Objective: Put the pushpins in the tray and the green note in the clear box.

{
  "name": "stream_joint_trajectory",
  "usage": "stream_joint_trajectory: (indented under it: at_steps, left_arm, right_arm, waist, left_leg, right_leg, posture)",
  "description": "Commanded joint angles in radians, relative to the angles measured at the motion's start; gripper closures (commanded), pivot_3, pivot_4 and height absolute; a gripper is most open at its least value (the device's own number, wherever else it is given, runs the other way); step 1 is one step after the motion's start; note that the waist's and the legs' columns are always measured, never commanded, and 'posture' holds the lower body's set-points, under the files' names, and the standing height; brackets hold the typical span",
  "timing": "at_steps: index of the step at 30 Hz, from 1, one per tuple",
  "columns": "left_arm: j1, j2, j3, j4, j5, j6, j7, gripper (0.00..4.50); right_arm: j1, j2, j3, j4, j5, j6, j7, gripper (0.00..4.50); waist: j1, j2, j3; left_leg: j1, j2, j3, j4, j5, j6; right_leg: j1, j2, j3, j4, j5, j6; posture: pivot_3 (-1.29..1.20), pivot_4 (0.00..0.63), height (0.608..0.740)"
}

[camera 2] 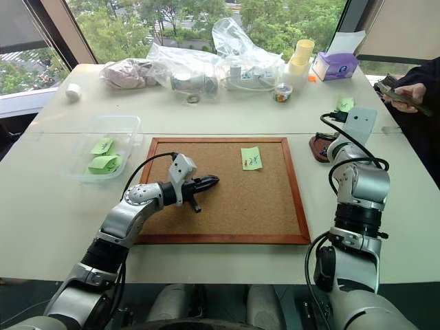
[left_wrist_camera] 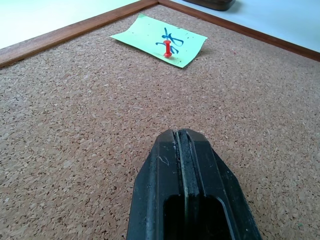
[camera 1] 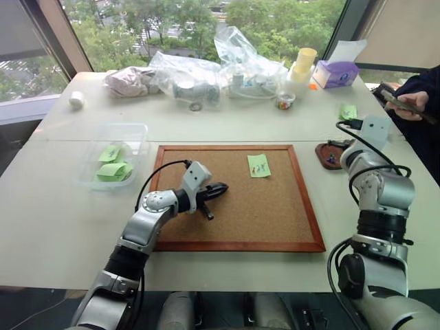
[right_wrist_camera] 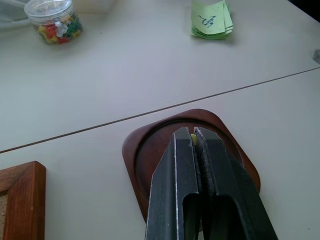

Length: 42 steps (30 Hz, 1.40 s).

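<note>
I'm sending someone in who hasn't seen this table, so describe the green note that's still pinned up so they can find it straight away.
Start at the wood-framed cork board in the middle of the table. Near its far right corner lies the green note, flat and square with blue scribbles, held by a red pushpin. The other green notes lie off the board: folded ones in the clear box, a stack beyond the tray.

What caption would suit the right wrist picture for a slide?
Shut right gripper holding a tiny yellow pushpin above the dark reddish-brown tray on the pale table.
</note>
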<state>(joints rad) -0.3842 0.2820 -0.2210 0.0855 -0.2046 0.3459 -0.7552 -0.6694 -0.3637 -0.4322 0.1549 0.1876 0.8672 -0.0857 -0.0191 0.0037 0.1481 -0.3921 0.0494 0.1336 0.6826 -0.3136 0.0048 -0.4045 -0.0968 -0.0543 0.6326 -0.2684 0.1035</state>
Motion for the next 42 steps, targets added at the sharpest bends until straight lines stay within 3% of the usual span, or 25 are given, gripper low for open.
stream_joint_trajectory:
  at_steps: [1,13,14,15,22,42]
  left_arm:
    - [0.043,0.009,-0.021,0.034,0.023,0.031,0.006,4.5]
    - [0.058,0.013,-0.022,0.016,0.024,0.036,0.016,4.5]
    - [0.059,0.014,-0.022,0.013,0.024,0.037,0.017,4.5]
    - [0.06,0.014,-0.022,0.011,0.023,0.038,0.019,4.5]
    - [0.06,0.012,-0.021,0.01,0.022,0.038,0.022,4.5]
    - [0.052,0.008,-0.021,0.018,0.022,0.034,0.023,4.5]
  right_arm:
    - [-0.025,-0.005,-0.024,0.024,0.019,-0.034,0.0,4.48]
    - [-0.056,-0.005,-0.019,0.154,0.034,-0.102,-0.009,4.48]
    - [-0.057,-0.007,-0.016,0.156,0.033,-0.106,-0.01,3.91]
    - [-0.059,-0.007,-0.016,0.158,0.034,-0.108,-0.01,3.68]
    - [-0.054,-0.024,-0.005,0.142,0.028,-0.108,-0.008,0.05]
    - [-0.021,-0.037,0.042,0.186,-0.025,-0.117,-0.023,0.05]
  waist:
    - [0.001,0.0,0.0]
    - [-0.002,0.0,0.0]
    - [-0.002,0.0,0.0]
    - [-0.002,0.0,0.0]
    - [-0.003,0.0,0.0]
    - [-0.002,0.0,0.0]
  left_leg:
    - [0.0,0.0,0.0,0.0,0.0,0.0]
    - [0.0,0.0,0.0,0.0,0.0,0.0]
    - [0.0,0.0,0.0,0.0,0.0,0.0]
    - [0.0,0.0,0.0,0.0,0.0,0.0]
    - [0.0,0.0,0.0,-0.001,0.0,0.0]
    - [0.0,0.0,0.0,-0.001,0.0,0.0]
  right_leg:
    - [0.0,0.0,0.0,0.0,0.0,0.0]
    - [0.0,0.0,0.0,0.0,0.0,0.0]
    - [0.0,0.0,0.0,0.0,0.0,0.0]
    - [0.0,0.0,0.0,0.0,0.0,0.0]
    - [0.0,0.0,0.0,0.0,0.0,0.0]
    - [0.0,0.0,0.0,0.0,0.0,0.0]
  posture:
    - [0.0,0.15,0.74]
    - [0.0,0.15,0.74]
    - [0.0,0.15,0.74]
    - [0.0,0.15,0.74]
    - [0.0,0.15,0.74]
    - [0.0,0.15,0.74]
